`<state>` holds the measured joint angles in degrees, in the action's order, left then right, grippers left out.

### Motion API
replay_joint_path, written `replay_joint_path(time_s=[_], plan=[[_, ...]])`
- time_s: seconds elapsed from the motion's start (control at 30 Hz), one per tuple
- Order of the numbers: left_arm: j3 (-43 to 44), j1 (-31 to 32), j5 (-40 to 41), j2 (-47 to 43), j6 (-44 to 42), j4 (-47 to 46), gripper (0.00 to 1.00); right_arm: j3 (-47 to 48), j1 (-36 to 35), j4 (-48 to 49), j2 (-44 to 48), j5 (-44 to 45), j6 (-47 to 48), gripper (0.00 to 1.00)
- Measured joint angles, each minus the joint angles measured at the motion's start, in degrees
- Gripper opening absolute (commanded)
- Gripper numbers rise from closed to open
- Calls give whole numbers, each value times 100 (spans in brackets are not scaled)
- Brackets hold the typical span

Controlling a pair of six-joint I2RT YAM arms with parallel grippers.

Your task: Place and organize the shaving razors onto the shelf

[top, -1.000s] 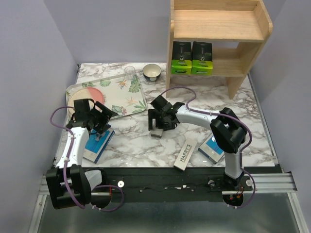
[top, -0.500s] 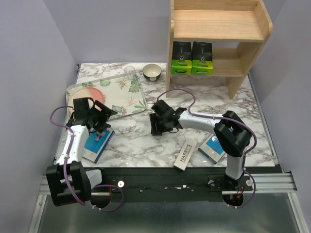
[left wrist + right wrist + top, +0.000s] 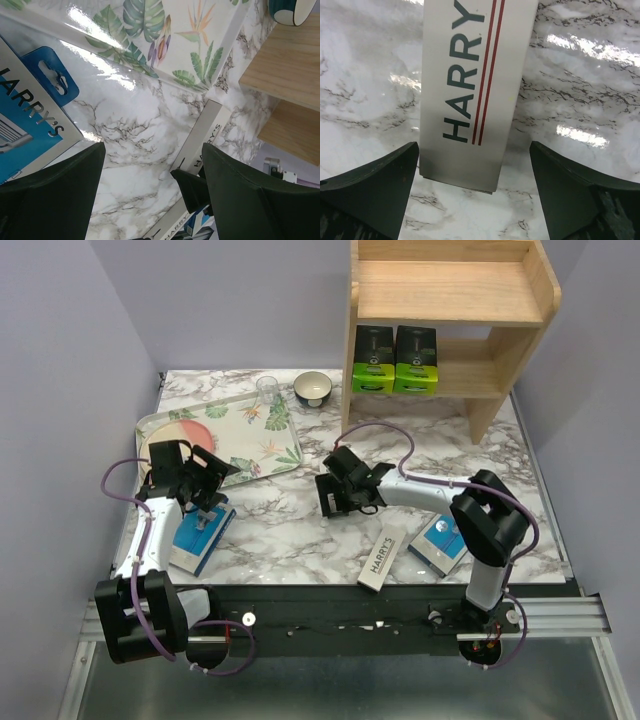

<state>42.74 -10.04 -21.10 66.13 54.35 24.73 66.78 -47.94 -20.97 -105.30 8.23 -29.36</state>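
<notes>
Two black razor boxes with lime-green ends (image 3: 394,360) stand side by side on the lower tier of the light-wood shelf (image 3: 452,292). My right gripper (image 3: 337,500) is open and hangs low over a white HARRY'S box (image 3: 470,95). The box end lies between the fingers, with a gap on each side. A second white HARRY'S box (image 3: 380,558) and a blue-and-white pack (image 3: 440,543) lie near the front right. My left gripper (image 3: 207,498) is open and empty above another blue-and-white pack (image 3: 195,538). That pack (image 3: 30,125) lies to the left of its fingers.
A floral tray (image 3: 262,432) holding a pink plate (image 3: 198,433) and a clear glass (image 3: 268,390) sits at the back left. A small dark bowl (image 3: 313,389) stands beside the shelf's left side panel. The shelf's top tier holds nothing.
My right gripper has shifted a little right, and now covers the white box end that showed below it before. The left arm has stayed put.
</notes>
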Motion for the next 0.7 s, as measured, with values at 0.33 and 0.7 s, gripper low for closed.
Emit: replay_joint_path(time_s=[0.33,0.7], plan=[[0,-35,-17,55,33,-20,87,592,28,-72,-439,-83,-57,95],[2,-68,-44,304,122,-24,87,-94,28,343,-70,192,560,50]])
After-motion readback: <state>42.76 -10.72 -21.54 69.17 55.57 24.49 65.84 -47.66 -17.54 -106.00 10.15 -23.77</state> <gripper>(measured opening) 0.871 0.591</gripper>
